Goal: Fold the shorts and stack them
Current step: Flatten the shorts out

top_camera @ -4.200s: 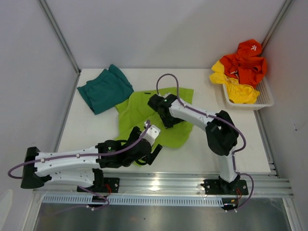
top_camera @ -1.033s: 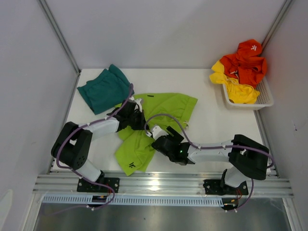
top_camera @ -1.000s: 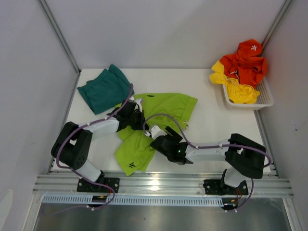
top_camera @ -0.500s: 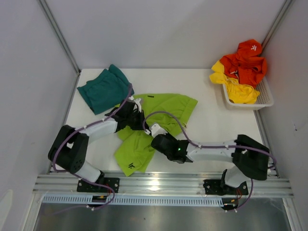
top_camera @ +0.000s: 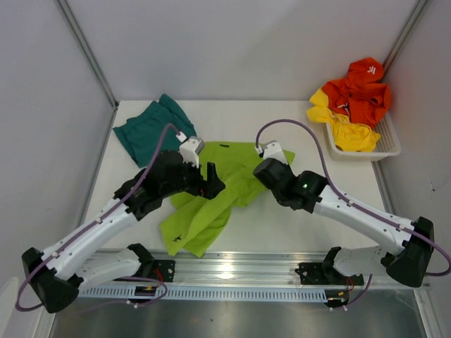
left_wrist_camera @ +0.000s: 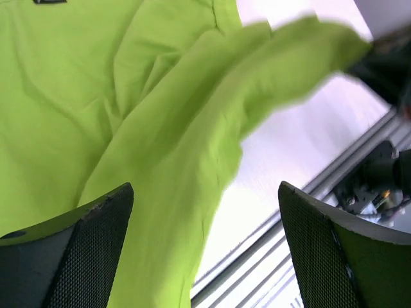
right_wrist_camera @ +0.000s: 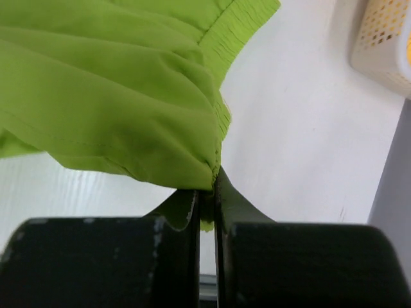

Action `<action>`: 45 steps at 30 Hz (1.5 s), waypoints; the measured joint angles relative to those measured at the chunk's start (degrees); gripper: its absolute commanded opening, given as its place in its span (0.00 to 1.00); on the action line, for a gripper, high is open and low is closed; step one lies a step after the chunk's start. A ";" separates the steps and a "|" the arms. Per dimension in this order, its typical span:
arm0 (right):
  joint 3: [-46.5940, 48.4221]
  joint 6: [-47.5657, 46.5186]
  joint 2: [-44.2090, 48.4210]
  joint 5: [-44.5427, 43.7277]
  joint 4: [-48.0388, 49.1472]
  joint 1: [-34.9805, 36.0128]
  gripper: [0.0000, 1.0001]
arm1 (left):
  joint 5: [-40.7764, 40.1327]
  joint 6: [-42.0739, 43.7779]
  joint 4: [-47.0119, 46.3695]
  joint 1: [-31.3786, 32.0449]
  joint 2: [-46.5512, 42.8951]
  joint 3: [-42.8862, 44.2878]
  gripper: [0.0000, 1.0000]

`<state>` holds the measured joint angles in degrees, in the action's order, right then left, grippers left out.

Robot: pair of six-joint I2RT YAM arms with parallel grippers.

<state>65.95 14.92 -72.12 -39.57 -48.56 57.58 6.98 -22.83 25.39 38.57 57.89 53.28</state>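
The lime green shorts [top_camera: 204,208] lie crumpled across the middle of the table, one part lifted toward the right. My right gripper [top_camera: 259,173] is shut on a bunched edge of that lime fabric [right_wrist_camera: 128,83], which is pinched between its jaws [right_wrist_camera: 207,189]. Just left of it, my left gripper [top_camera: 213,182] hangs open above the lime shorts [left_wrist_camera: 115,109], with nothing between its fingers [left_wrist_camera: 83,250]. The teal shorts [top_camera: 151,130] lie folded at the back left, away from both grippers.
A white basket [top_camera: 387,146] at the back right holds orange [top_camera: 363,88] and yellow [top_camera: 349,130] clothes; its corner [right_wrist_camera: 385,45] shows in the right wrist view. Grey walls close in the table's left, back and right. A metal rail [top_camera: 239,267] runs along the near edge.
My left gripper has opened, let go of the lime shorts and pulled back upward. My right gripper has shut on the shorts' edge and lifted it.
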 measured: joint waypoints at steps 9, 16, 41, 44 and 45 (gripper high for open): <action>0.09 -10.82 5.77 13.49 -0.37 -21.73 0.00 | -14.78 -0.20 8.68 22.27 -5.44 -4.87 0.96; 0.20 -15.87 5.57 19.63 0.33 -25.24 0.00 | -24.22 -5.70 12.92 35.47 1.46 -5.84 0.97; 0.20 -17.14 4.85 22.53 0.94 -26.82 0.00 | -37.29 -21.33 15.52 48.76 25.75 -3.52 0.65; 0.20 -17.14 4.85 22.56 0.96 -27.08 0.00 | -35.98 -21.81 13.31 48.81 25.75 -5.79 0.52; 0.20 -17.14 4.85 22.56 0.98 -27.21 0.00 | -35.74 -22.16 13.18 48.81 25.77 -6.16 0.50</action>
<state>66.15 -2.22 -67.26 -17.02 -47.57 30.37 -28.75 -44.99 38.57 87.37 83.66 47.11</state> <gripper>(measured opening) 0.052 0.550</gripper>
